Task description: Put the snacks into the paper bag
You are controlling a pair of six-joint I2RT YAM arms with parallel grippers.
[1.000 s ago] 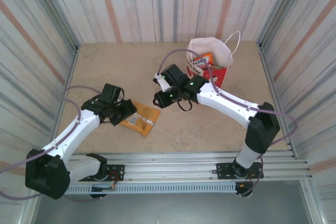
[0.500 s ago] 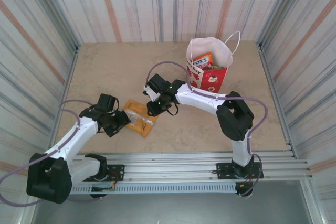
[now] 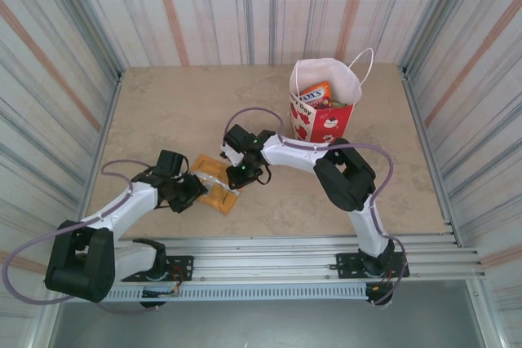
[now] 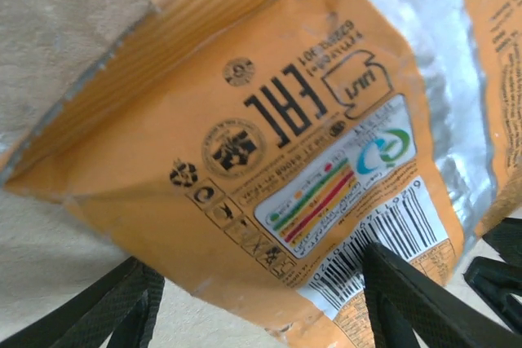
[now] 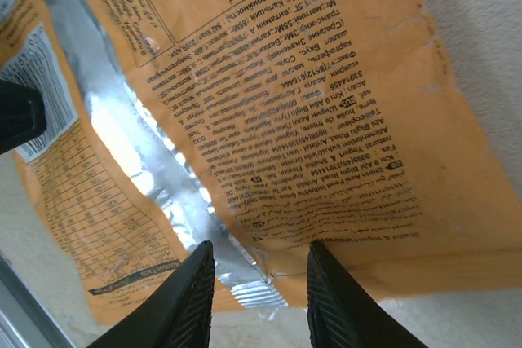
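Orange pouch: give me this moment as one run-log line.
orange pouch: lying on table | left gripper: open, straddling its edge | right gripper: open, over its opposite edge | paper bag: upright, packets inside

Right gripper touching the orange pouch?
Cannot tell. In the right wrist view the right gripper straddles the orange pouch's silver seam; neither contact nor gap shows plainly.

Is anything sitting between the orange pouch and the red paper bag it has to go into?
No loose thing lies on the table between the orange pouch and the paper bag. Just the right arm's own forearm stretches across that line, seen from the top view.
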